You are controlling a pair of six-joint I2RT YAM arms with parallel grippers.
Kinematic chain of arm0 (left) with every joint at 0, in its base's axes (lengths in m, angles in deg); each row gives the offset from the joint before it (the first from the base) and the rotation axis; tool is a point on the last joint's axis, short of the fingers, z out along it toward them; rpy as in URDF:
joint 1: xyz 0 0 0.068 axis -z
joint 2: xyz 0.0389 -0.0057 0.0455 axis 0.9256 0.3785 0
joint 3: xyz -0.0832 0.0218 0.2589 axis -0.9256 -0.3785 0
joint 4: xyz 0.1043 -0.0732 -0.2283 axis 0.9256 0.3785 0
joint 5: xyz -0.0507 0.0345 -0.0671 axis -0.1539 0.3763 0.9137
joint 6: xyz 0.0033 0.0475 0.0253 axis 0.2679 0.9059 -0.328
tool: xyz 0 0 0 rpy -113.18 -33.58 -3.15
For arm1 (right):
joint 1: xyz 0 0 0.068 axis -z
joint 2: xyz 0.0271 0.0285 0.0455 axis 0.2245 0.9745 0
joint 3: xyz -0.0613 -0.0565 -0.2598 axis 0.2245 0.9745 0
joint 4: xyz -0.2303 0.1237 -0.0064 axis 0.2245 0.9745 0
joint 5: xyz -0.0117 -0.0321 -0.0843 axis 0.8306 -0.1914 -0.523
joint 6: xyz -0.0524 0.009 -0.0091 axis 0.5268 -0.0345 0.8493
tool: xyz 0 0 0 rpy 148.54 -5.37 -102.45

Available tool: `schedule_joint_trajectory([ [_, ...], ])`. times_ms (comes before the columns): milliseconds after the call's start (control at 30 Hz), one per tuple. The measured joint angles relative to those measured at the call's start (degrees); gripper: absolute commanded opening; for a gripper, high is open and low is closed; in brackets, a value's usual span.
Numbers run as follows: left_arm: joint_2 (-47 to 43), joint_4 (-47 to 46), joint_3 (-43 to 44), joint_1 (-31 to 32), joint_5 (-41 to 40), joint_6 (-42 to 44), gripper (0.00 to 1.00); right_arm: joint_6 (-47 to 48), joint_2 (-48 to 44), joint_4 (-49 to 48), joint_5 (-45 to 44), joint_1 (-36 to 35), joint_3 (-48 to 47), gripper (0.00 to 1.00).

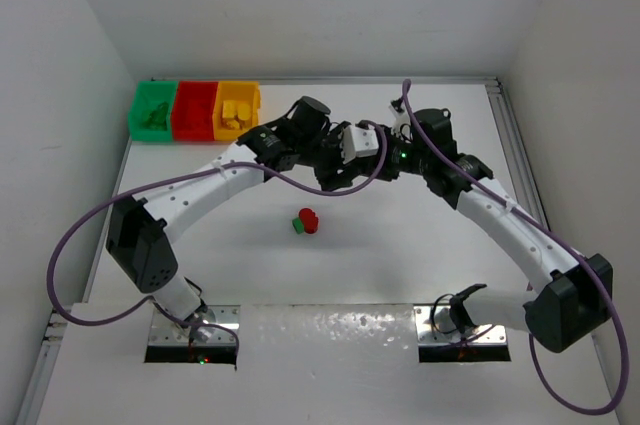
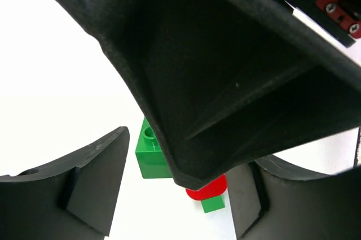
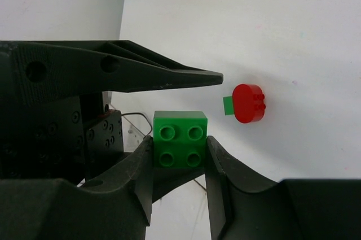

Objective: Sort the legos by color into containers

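Top view: you have three joined containers at the far left corner of the table (image 1: 400,245), namely the green bin (image 1: 145,133), red bin (image 1: 192,133) and yellow bin (image 1: 232,132). The green one shows green pieces and the yellow one yellow bricks. You cannot tell what the red one holds, red on red. Loose stock on the table is a red round piece (image 1: 310,218) touching a small green piece (image 1: 297,226) at mid-table, well apart from the bins. No other stray legos show. Left wrist view: your left gripper (image 2: 189,149) has its fingers parted and grasps nothing. A finger of the other arm crosses between them, with a green brick (image 2: 151,155) just beside the left-hand finger and a sliver of white between the two. The red and small green pieces lie on the table below. Right wrist view: your right gripper (image 3: 180,155) is clamped on the green brick, studs facing the camera, held in the air above the table. A finger of the left gripper lies just above it. Judgement: most of the sorting appears done. This looks like a handover of the brick to the arm nearer the bins. Three items are outstanding: the green brick in hand, the small green piece and the red round piece.
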Motion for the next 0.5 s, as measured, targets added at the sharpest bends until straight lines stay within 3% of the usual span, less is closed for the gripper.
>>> schedule_joint_trajectory([
  [133, 0.26, -0.02, 0.52, 0.0, 0.28, -1.03, 0.45, -0.15, 0.0, -0.28, -0.13, 0.0, 0.0, 0.0],
  [167, 0.26, 0.02, 0.59, 0.0, 0.48, -1.25, 0.35, -0.33, 0.0, -0.5, -0.31, 0.07, 0.0, 0.0],
  [333, 0.5, 0.68, 0.72, -0.07, 0.28, -1.7, 0.06, -1.07, 0.02, -0.66, -0.57, 0.44, 0.02, 0.0],
  [400, 0.59, 0.7, 0.72, -0.04, 0.35, -1.92, 0.0, -1.09, 0.0, -0.48, -0.59, 0.46, 0.04, 0.0],
  [500, 0.66, 0.81, 0.72, -0.04, 0.37, -2.38, 0.0, -1.11, 0.0, -0.5, -0.66, 0.46, 0.2, 0.0],
])
